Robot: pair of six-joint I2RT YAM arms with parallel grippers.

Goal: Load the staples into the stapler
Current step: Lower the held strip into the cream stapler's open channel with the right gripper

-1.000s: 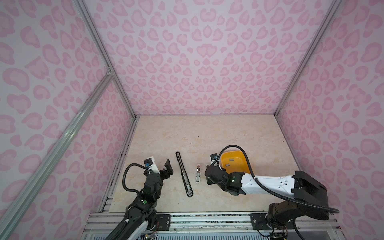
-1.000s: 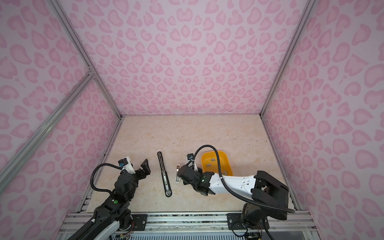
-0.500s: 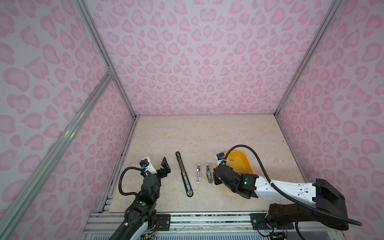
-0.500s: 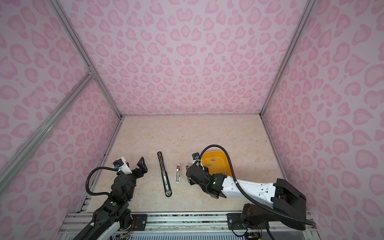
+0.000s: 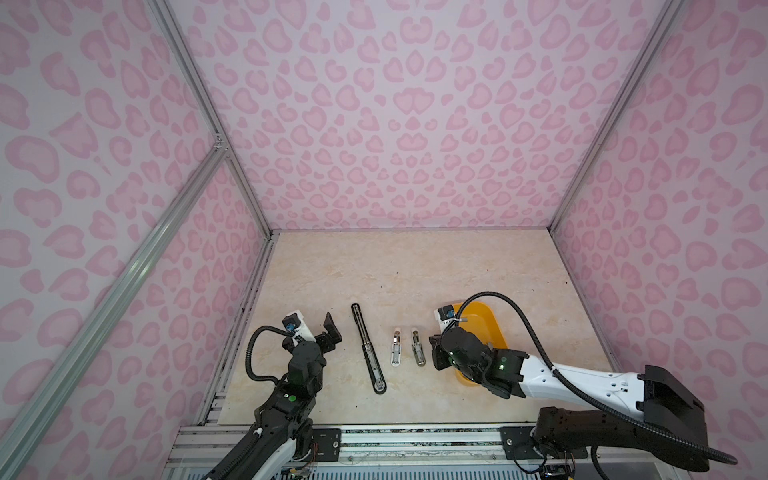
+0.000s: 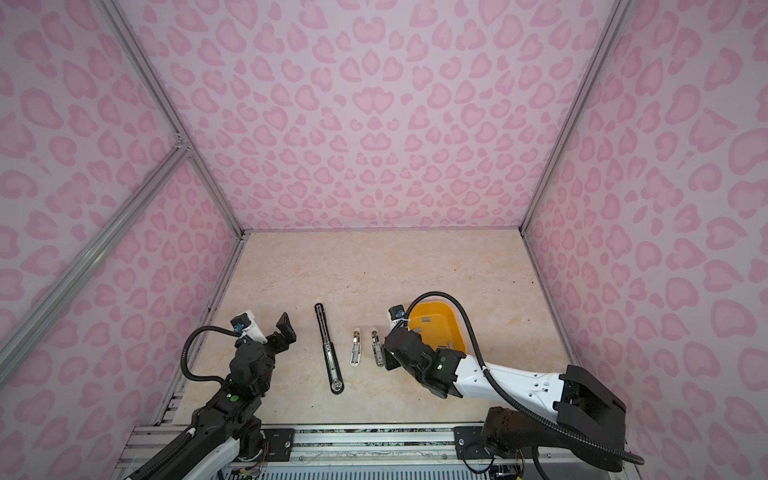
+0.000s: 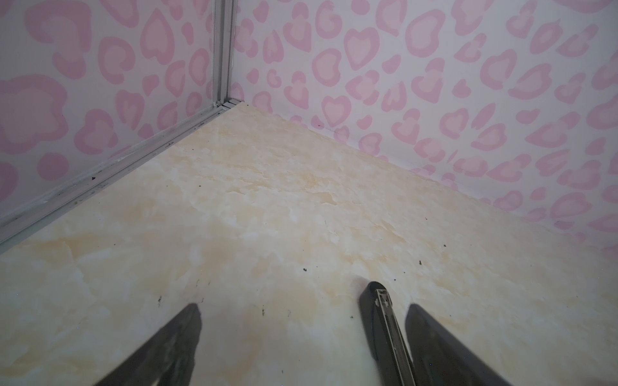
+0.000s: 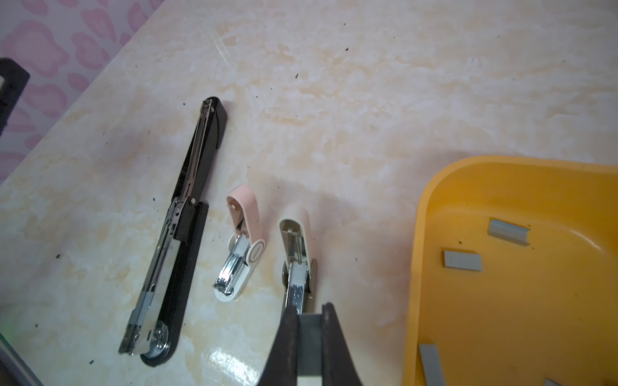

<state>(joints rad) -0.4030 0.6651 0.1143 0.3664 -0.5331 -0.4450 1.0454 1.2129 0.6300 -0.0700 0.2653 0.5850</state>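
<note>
Lower centre of R wrist view: staple strip (image 8: 309, 341) clamped by R gripper (image 8: 310, 309), white stapler (image 8: 296, 260) aligned lengthwise just above; L gripper (image 5: 331, 337) seen agape.

Staplers: three, namely one long black stapler (image 8: 174, 240), one small pink stapler (image 8: 245, 227) and one small white stapler (image 8: 296, 240). Yellow tray (image 8: 421, 234): one. Staple strips (image 8: 462, 260): five visible, four in the tray and one in the right gripper (image 8: 309, 320). Grippers: two, counting the left gripper (image 7: 304, 310).
</note>
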